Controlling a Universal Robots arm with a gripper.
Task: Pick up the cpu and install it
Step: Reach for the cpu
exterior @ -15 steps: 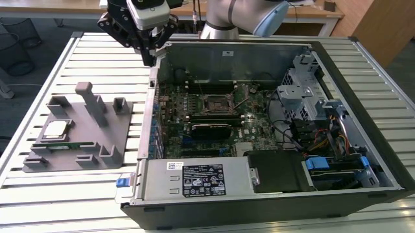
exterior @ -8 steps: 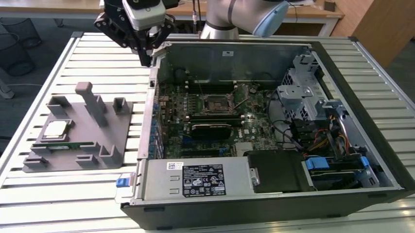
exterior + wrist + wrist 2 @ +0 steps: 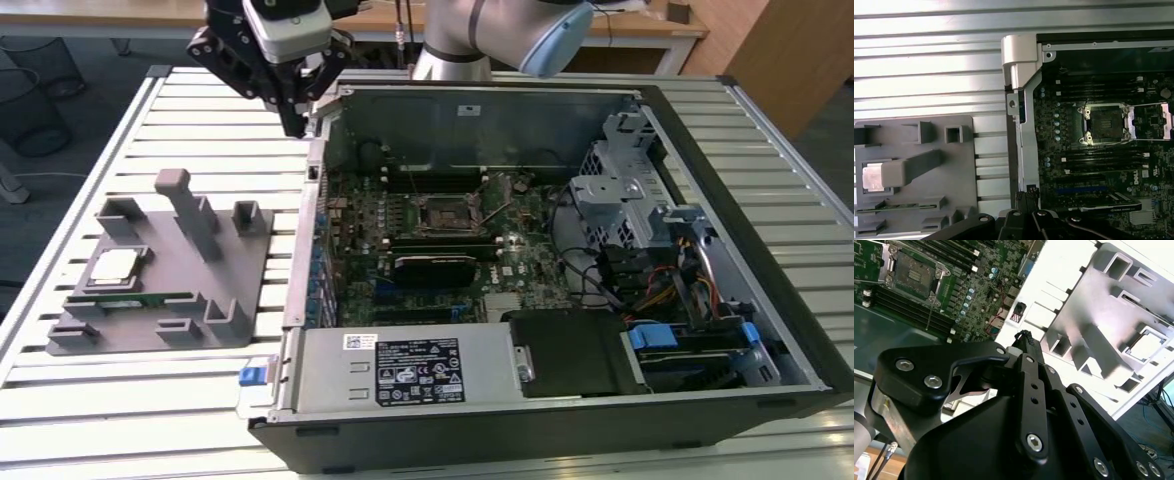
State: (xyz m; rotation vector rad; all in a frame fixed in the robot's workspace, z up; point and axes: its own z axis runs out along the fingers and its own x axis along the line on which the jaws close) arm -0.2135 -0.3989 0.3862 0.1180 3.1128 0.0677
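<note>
A shiny silver metal top is seen on the cpu (image 3: 112, 266); its holder (image 3: 230, 322) is made of matt grey plastic, the table (image 3: 174, 110) of smooth pale slats.

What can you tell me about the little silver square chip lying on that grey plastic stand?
The small, flat, square cpu has a silver metal top plate with a thin tan-green rim. It lies flat, plate up, in a square recess of the grey plastic stand. The stand sits on the slatted white table, to the exterior view's left of the open computer case. Nothing grips the chip: the black end effector hangs well apart from it, by the case's edge.
</note>
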